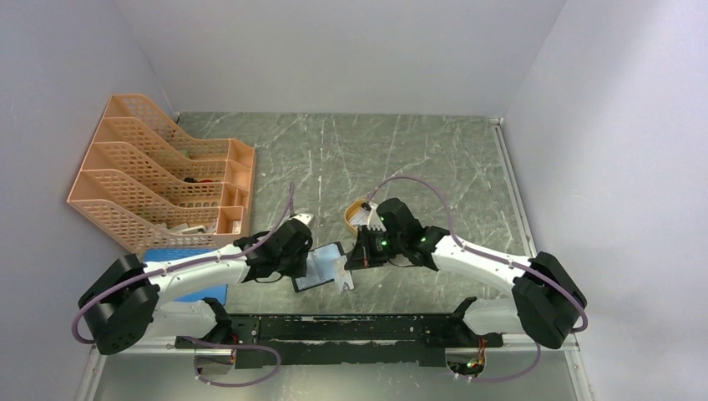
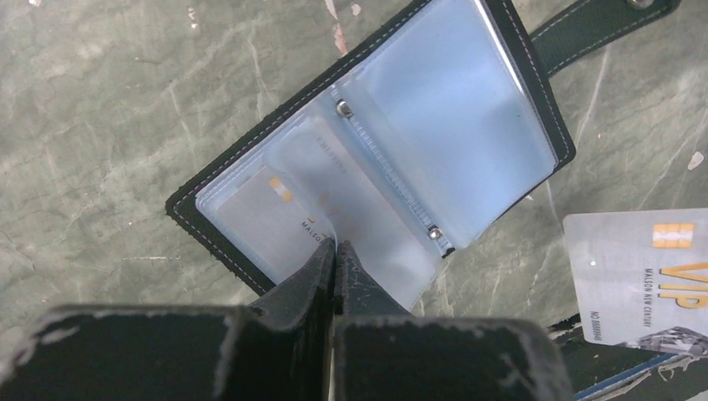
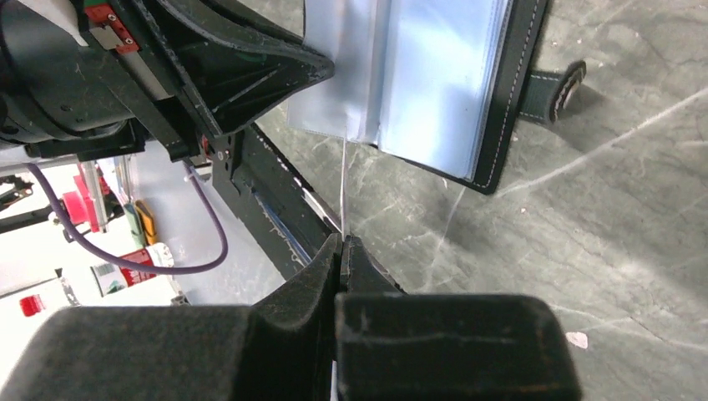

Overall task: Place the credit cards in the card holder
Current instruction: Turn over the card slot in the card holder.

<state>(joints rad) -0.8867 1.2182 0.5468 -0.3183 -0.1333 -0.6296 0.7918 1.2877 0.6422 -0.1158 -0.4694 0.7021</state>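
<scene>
Left wrist view: left gripper [image 2: 334, 246] closed, pinching card holder [image 2: 467, 100] pocket at frame centre. Right gripper [image 3: 341, 242] closed on an edge-on credit card [image 3: 342, 192].

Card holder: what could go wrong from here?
The left fingers seem to pinch only the edge of one sleeve of the card holder; it may slip free and close. The card in the right fingers, seen edge-on, could miss the sleeve or push the loose holder away.
</scene>
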